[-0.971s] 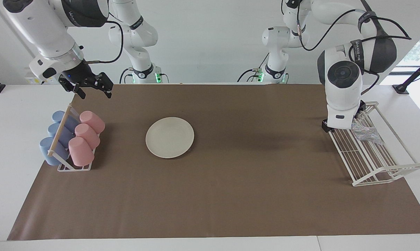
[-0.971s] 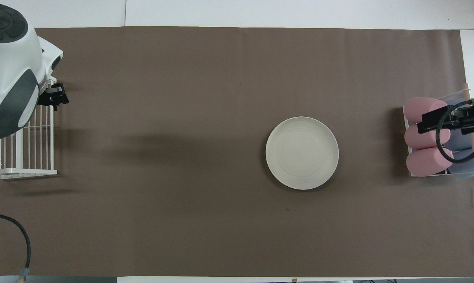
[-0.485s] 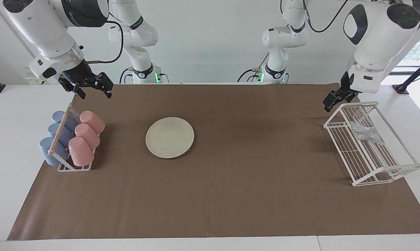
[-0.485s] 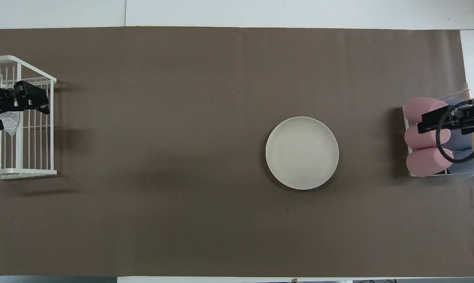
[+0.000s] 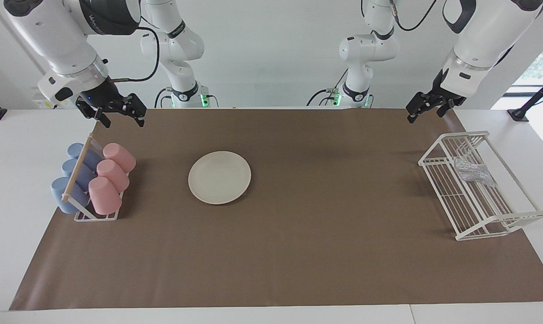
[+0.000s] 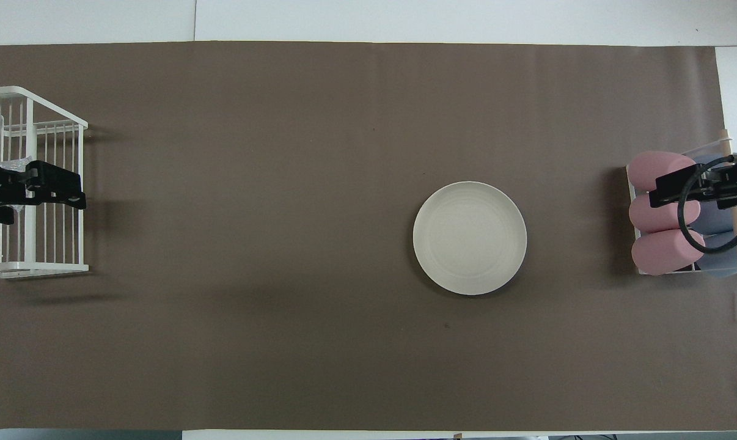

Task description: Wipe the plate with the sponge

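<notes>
My left gripper [image 5: 426,108] hangs in the air at the end of a steeply bent arm, wrist angled down, its two black fingers [image 5: 411,115] spread apart and holding nothing. My right gripper [image 5: 118,113] hovers high at the other end of the table, fingers [image 5: 139,118] also parted and empty, wrist tilted down from a raised forearm.

I see the plate [image 5: 219,177] bare on the tabletop [image 5: 298,252], the sponge [image 5: 473,171] in the wire rack [image 5: 478,211], both pincers raised, jaws apart.
</notes>
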